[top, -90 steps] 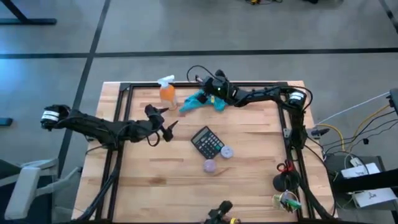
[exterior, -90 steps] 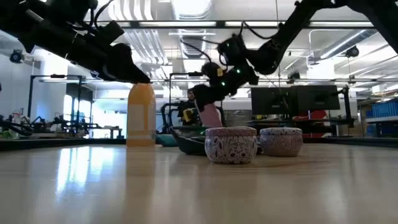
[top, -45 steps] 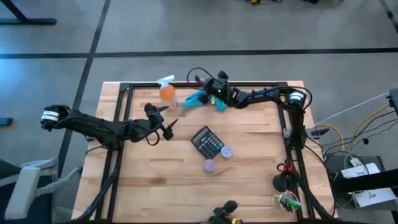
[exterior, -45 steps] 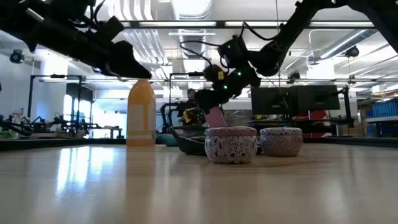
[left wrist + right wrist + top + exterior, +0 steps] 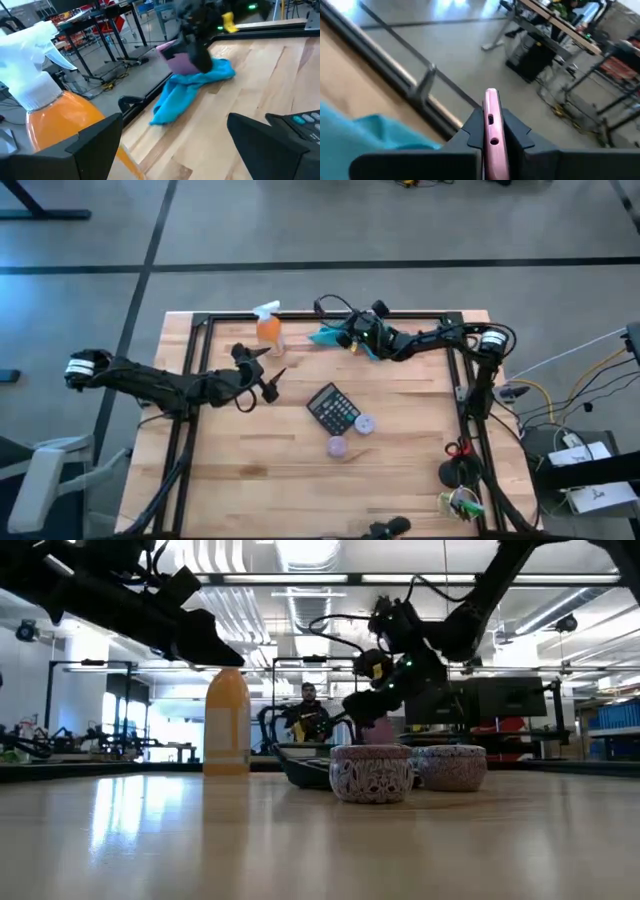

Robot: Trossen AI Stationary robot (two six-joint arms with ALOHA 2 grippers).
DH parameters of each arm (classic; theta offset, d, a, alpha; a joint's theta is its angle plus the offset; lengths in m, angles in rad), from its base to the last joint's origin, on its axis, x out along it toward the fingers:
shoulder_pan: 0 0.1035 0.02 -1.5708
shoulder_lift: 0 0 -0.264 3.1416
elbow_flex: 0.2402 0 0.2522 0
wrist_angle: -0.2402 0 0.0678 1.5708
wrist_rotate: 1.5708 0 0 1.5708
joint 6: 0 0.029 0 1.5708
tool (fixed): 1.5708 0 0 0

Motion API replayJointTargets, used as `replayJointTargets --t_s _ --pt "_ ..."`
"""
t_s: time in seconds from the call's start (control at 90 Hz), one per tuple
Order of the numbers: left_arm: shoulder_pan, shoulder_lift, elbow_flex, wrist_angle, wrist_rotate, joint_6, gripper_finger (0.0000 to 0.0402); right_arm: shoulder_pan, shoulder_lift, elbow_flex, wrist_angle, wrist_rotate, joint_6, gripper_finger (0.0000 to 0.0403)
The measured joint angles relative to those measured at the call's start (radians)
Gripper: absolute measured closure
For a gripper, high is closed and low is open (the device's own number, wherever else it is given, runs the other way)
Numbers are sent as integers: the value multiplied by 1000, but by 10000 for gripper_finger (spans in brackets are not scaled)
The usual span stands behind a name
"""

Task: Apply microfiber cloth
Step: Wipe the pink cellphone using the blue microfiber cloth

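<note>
Right pincer [image 5: 352,338] clamping slim pink, perhaps plastic slab [image 5: 492,131] over soft crumpled microfiber cloth [image 5: 333,335]

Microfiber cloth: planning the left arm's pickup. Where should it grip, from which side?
On the microfiber cloth, pinch the rumpled tail nearest the spray bottle, from above; the right end effector, holding a pink device, is over its other end.

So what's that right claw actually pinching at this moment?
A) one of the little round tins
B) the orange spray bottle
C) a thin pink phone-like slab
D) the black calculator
C: in the right wrist view the right gripper is clamped on a thin pink slab held edge-on, with the microfiber cloth lying beneath it.
</note>
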Motion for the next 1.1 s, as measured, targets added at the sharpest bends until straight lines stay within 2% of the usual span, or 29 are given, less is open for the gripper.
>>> replayJointTargets --t_s 0.2,0.333,0.422,0.644,0.7,0.822,1.1 --pt "4 -2 0 19 0 0 54 110 -132 -137 -22 78 127 393" --pt "3 -1 10 49 22 -13 54 180 -185 -154 -24 79 189 393" --pt "3 -1 20 49 45 -21 54 210 -234 -146 -15 96 184 393" --pt "2 -1 23 46 46 -27 54 244 -330 -144 -130 295 42 393" --pt "2 -1 23 46 47 -27 54 247 -330 -144 -160 338 26 393" --pt "2 -1 23 46 47 -27 54 239 -296 -144 -205 343 79 393" --pt "2 0 23 46 47 -26 54 222 -78 -144 -135 361 90 385"
